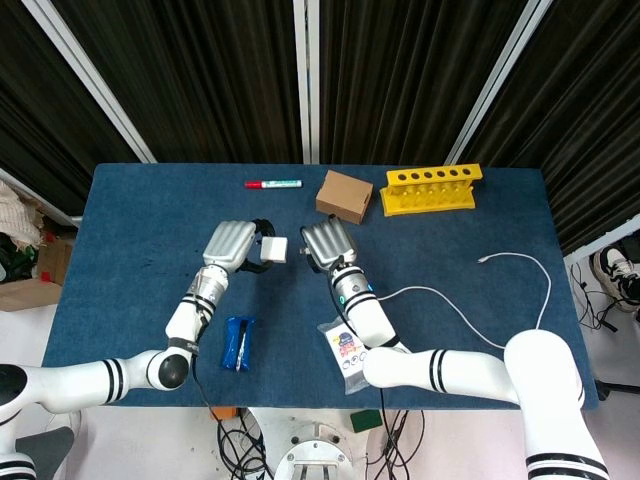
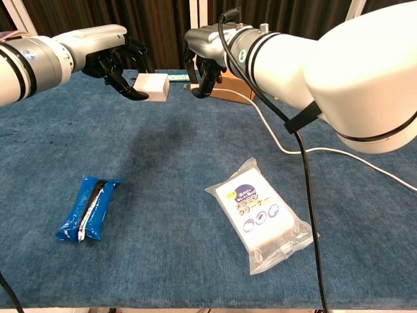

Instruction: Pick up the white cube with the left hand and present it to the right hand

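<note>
blue table (image 1: 150, 200), marker (image 1: 273, 184), box (image 1: 344, 195), rack (image 1: 430, 189)

The small white cube (image 2: 152, 87), a USB power adapter with a port and crisp edges, is raised clear of the blue cloth, pinched at its outer side by the dark fingers of the left hand (image 2: 117, 62). It sits roughly level, its free face turned toward the right hand (image 2: 203, 65), which is just beside it, a narrow gap between them.
</note>
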`<state>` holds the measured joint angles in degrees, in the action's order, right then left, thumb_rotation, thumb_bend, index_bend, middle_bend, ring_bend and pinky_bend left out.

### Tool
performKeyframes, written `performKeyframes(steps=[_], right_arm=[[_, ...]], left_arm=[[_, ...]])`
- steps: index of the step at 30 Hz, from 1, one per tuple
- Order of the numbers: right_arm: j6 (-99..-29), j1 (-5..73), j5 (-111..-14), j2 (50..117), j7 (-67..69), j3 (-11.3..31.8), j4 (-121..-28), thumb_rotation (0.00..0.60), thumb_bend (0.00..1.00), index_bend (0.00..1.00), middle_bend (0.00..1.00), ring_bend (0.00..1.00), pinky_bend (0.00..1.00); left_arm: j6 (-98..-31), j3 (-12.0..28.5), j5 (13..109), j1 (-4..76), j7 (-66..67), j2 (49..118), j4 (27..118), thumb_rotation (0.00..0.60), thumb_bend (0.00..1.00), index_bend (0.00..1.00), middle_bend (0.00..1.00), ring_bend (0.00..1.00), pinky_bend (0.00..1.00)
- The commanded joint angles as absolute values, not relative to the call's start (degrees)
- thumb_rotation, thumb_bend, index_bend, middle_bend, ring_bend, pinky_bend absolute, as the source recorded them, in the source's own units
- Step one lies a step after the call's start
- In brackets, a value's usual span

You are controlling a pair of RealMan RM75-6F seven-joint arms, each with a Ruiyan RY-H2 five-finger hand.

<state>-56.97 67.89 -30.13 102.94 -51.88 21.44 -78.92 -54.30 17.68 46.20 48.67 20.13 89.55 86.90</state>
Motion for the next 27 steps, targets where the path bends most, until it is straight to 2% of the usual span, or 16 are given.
performKeyframes(steps=[1, 27], right_arm=[[-56.96, 68.44, -29.92, 103.26, -51.75, 21.29, -78.58, 0.6, 0.77, 0.64, 0.61, 0.54, 0.4], [-59.06, 71.06, -28.48, 104.06, -51.04, 20.99, -78.3, 0.6, 0.77, 0.64, 0.62, 0.54, 0.4]], left_arm=[[-54.3, 17.86, 45.58, 48.98, 20.17, 89.16, 87.48, 0.6, 0.37, 0.61, 0.54, 0.78, 1.0], [-55.54, 17.2, 43.79, 51.04, 21.03, 88.93, 89.21, 0.6, 0.37, 0.61, 0.54, 0.78, 1.0]])
